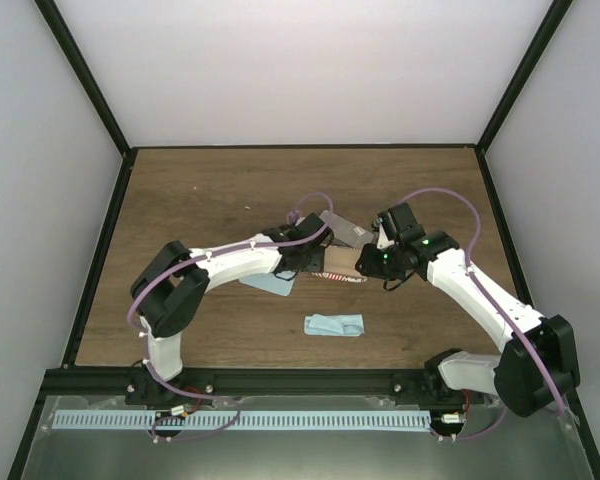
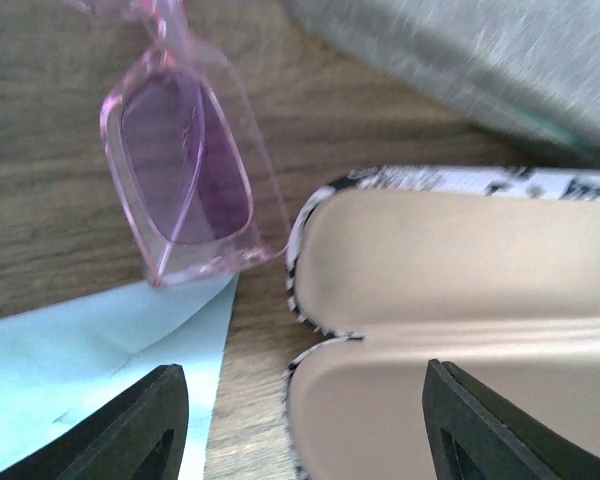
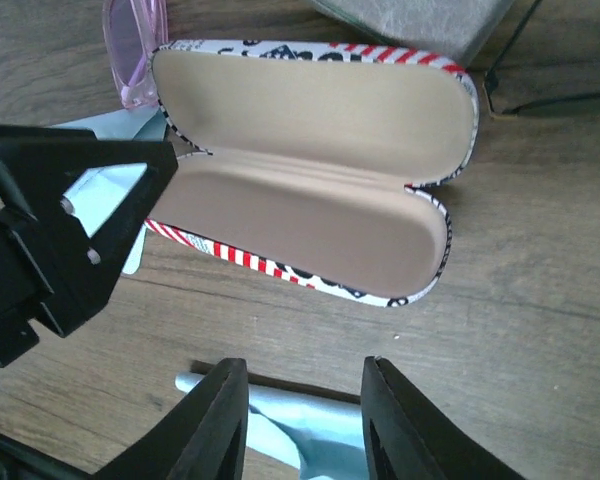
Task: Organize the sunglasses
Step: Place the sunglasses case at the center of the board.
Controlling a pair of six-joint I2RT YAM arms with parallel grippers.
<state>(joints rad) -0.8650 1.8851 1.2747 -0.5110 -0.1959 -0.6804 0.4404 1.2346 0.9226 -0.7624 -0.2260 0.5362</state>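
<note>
Left end effector (image 2: 305, 385) released, empty, above the open striped case (image 2: 460, 270). Right end effector (image 3: 302, 375) also spread, holding nothing. Pink sunglasses (image 2: 180, 170) lie on the desk (image 2: 40, 200) just beside the case rim, not inside. Case interior bare. Judgement: stowing not yet done.

The brown wood-grain table (image 1: 200, 200) carries, near its middle, an open hard case (image 3: 310, 170) with a red-striped printed shell and beige lining, lying spread flat. A pair of pink-lensed sunglasses (image 2: 180, 170) lies on the wood just beside one end of that case, one corner meeting a light blue cloth (image 2: 70, 380), and a grey case (image 2: 460, 50) lies just beyond. A second light blue cloth (image 1: 334, 325) lies crumpled nearer the front edge, apart from the rest.
</note>
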